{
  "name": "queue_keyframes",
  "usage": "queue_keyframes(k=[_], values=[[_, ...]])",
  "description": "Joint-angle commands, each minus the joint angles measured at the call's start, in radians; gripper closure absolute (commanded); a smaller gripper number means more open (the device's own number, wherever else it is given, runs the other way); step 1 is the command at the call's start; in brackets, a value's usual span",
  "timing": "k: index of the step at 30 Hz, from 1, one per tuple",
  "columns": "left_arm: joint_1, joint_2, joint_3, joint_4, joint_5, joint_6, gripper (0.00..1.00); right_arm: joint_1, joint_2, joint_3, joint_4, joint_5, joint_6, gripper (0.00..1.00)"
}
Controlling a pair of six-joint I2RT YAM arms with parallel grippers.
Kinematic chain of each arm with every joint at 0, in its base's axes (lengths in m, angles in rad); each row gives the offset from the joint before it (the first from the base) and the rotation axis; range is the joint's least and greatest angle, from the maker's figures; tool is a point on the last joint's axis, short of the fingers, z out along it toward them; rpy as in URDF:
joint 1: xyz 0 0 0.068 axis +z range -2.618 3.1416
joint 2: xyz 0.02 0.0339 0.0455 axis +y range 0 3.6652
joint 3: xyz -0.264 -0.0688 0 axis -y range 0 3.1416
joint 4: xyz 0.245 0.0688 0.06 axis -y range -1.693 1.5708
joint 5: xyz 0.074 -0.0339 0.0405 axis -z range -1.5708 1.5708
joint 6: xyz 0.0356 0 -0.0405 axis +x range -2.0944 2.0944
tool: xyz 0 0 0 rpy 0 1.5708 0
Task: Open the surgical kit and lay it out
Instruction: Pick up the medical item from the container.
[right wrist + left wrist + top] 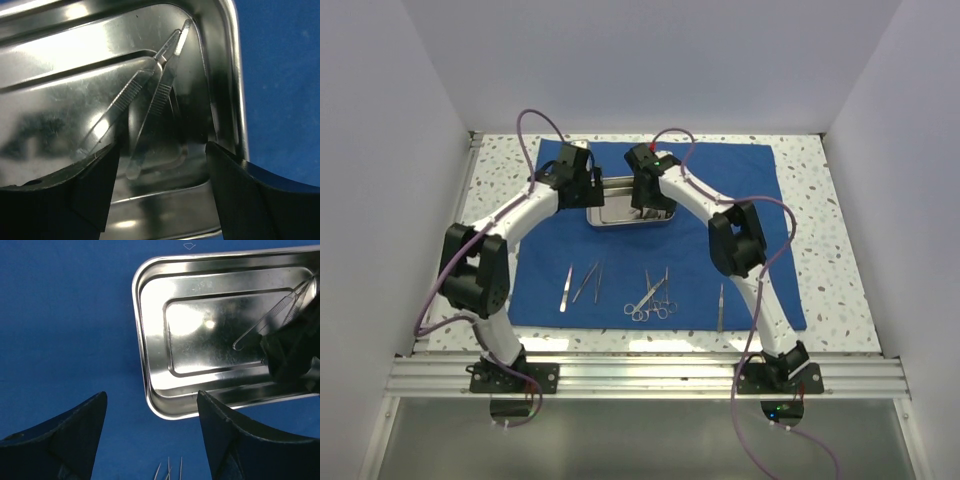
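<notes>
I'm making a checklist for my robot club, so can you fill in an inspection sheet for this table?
Surface: speckled table, blue cloth spread flat.
Job's things: steel tray on the cloth, two slim tools inside; tweezers and clamps laid out nearer the arms.
Clutter: nothing seen.
Claws: left claw open at the tray's edge; right claw open over the slim tools.
Cables: purple cables loop along both arms.
Surroundings: white walls, metal rail.
</notes>
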Motion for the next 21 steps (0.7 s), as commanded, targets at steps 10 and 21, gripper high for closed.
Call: queue_keyframes(k=[10, 21], values=[[0.004, -0.164, -0.096, -0.077, 0.017, 0.016, 0.26, -0.011, 0.162, 0.187, 0.075, 0.035, 0.064, 0.26], [0.004, -0.231, -0.128, -0.108, 0.003, 0.039, 0.27, -0.046, 0.263, 0.279, -0.010, 0.089, 0.060, 0.66]])
